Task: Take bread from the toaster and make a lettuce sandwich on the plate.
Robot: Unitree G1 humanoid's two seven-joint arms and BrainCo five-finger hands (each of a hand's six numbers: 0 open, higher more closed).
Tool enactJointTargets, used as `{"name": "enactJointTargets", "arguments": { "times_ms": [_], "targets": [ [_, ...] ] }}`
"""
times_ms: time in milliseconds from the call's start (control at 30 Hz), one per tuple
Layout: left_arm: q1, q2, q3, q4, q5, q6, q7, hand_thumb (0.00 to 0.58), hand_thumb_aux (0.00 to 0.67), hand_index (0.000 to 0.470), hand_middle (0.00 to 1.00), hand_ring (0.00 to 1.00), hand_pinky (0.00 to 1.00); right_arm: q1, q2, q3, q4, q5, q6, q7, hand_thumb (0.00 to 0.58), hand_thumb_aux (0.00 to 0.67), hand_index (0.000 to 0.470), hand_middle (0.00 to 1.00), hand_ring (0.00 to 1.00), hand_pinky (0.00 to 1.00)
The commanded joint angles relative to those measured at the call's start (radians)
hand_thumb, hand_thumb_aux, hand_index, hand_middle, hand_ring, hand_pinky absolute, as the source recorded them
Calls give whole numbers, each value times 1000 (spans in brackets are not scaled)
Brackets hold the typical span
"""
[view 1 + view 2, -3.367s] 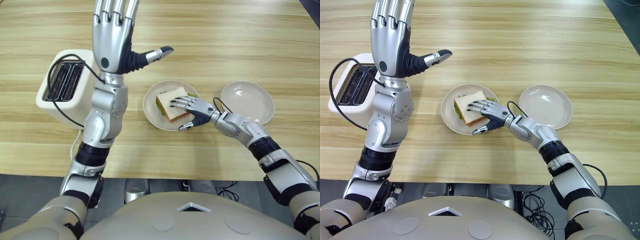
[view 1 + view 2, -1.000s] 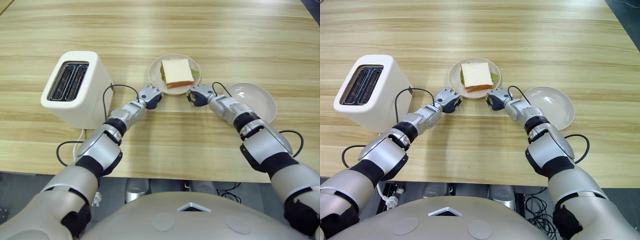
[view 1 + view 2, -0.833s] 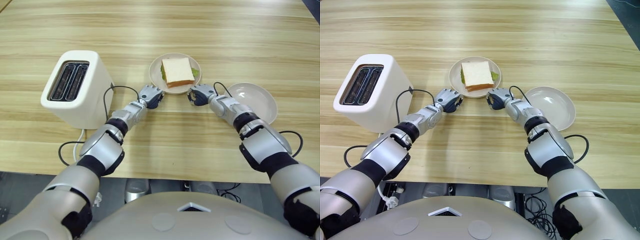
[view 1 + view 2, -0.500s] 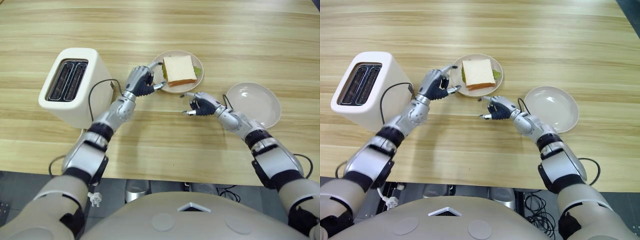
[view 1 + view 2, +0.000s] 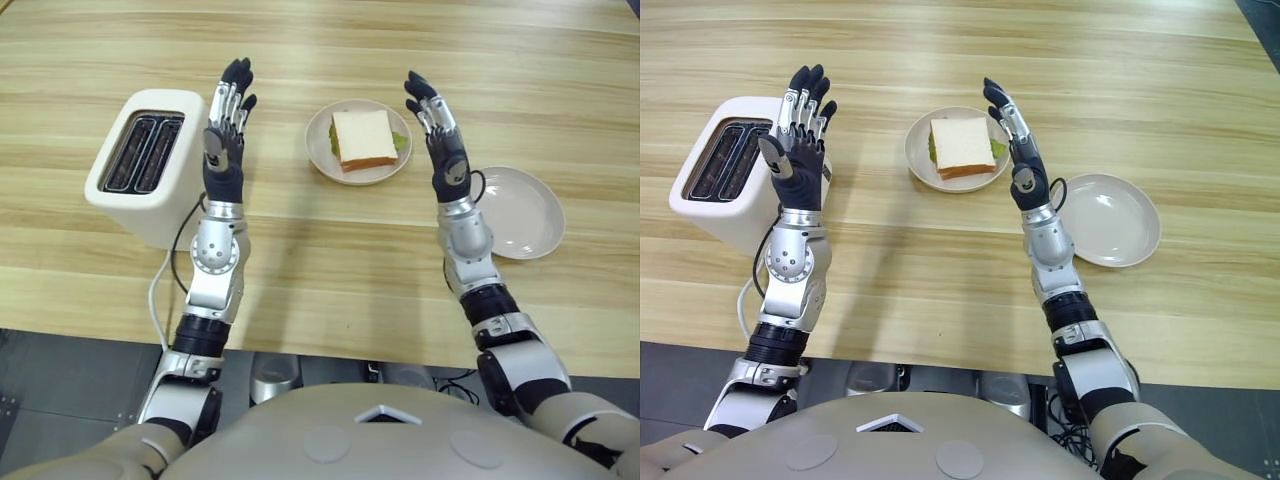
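Left eye view has the lettuce sandwich (image 5: 364, 138) lying assembled on the plate (image 5: 318, 152), right of the toaster (image 5: 145, 160), whose slots look empty. The left hand (image 5: 225, 140) and right hand (image 5: 445, 150) hover raised on either side of the plate, fingers straight, holding nothing. The task looks finished.

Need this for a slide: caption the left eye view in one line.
Finished lettuce sandwich on its plate, toaster empty, left hand and right hand raised open.

Both forearms upright — left hand (image 5: 226, 125) and right hand (image 5: 437, 128) raised, fingers extended, empty.
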Motion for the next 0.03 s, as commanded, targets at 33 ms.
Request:
{"name": "enactJointTargets", "arguments": {
  "times_ms": [33],
  "targets": [
    [10, -25, 20, -6, 21, 26, -29, 0, 0, 0, 0, 0, 0, 8, 26, -45, 7, -2, -13, 6, 0, 0, 0, 0, 0, 0]
  ]
}}
